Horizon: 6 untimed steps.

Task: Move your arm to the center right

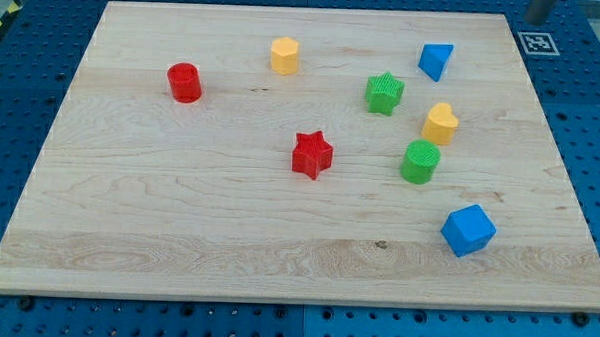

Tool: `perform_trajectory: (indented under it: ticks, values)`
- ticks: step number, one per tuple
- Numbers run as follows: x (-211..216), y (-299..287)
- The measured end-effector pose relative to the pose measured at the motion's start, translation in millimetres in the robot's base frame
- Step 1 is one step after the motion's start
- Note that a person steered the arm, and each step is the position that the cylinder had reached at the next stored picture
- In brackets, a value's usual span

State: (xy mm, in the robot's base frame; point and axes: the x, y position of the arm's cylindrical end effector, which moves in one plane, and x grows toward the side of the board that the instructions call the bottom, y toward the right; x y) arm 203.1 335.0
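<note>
A short piece of my rod shows at the view's top right edge. My tip (535, 19) is just past the wooden board's (178, 214) top right corner, away from every block. On the board are a red cylinder (185, 82), a yellow hexagonal block (285, 56), a blue triangular block (435, 61), a green star (385, 92), a yellow heart (440, 123), a green cylinder (420, 162), a red star (312, 154) and a blue cube (468, 230). The blue triangular block is nearest the tip, to its lower left.
The board lies on a blue perforated table (592, 119). A black-and-white marker tag (537, 43) sits beside the board's top right corner. Yellow-black tape (0, 23) shows at the view's top left.
</note>
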Motion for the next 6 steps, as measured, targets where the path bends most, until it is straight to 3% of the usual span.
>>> perform_trajectory:
  ticks: [2,4,6]
  values:
    - [0.0,0.0]
    - [67.7,-0.1]
    - [193.6,-23.3]
